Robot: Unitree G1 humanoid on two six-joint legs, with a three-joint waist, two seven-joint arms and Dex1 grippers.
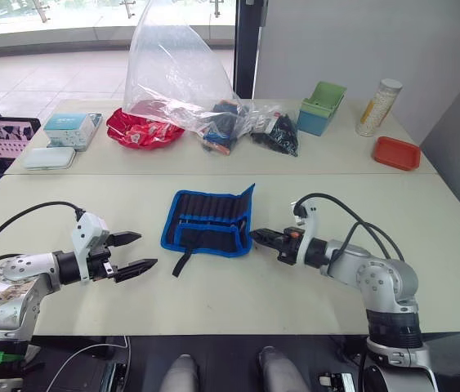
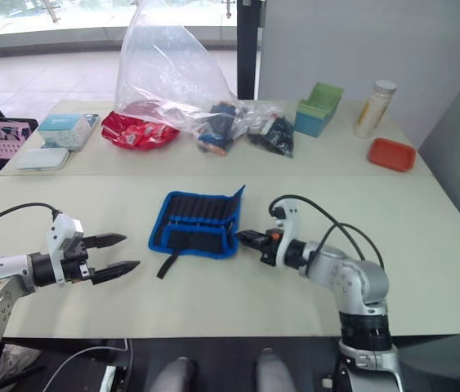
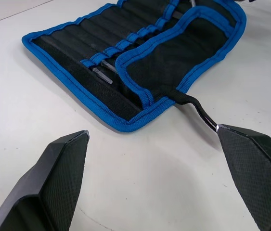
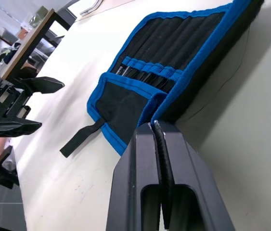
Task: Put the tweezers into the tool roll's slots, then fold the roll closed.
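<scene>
Silver-grey jointed arms trail black cables; each tool has two black, textured, wedge-shaped fingers (image 3: 53, 187); white wrist housings.

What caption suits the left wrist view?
Open left gripper faces the blue-edged black fabric tool roll, its flap folded over the slots.

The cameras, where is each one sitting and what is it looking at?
Left eye view: on the head, looking down at the table; shows the open left gripper and the right gripper.
Right eye view: beside it, same scene.
Left wrist view: on the left wrist, looking between its two fingers at the tool roll and its strap.
Right wrist view: on the right wrist, looking along its shut fingers at the roll's edge.
All four share the tool roll.
</scene>
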